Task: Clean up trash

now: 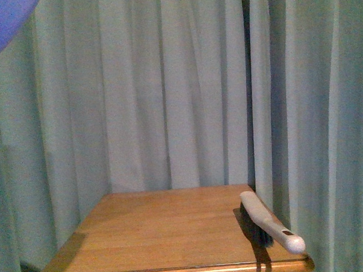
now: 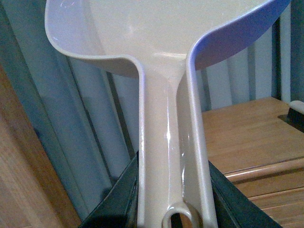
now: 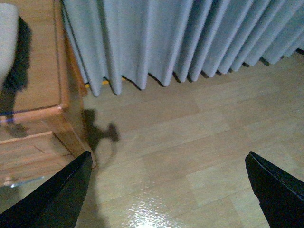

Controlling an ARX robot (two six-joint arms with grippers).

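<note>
The left gripper (image 2: 173, 202) was closed on the handle of a beige dustpan (image 2: 161, 142), its dark jaws pressed against both sides of the handle, and the pan's scoop was raised in front of the curtains (image 1: 167, 88). In the front view a rounded blue-tinted edge showed at 10 o'clock; it was probably that pan's rim, though I could not tell for sure. The right gripper (image 3: 166, 190) was spread wide with nothing between its black fingers (image 3: 52, 199) and hung above the pale wood-pattern floor (image 3: 190, 142), just beside the table's corner. On the wooden table (image 1: 161, 233), a hand brush (image 1: 270, 225) with a white handle and dark bristles lay at 4 o'clock near the right edge, its handle end pointing toward 5 o'clock. None of the three views showed the trash, so I could not tell where it was
</note>
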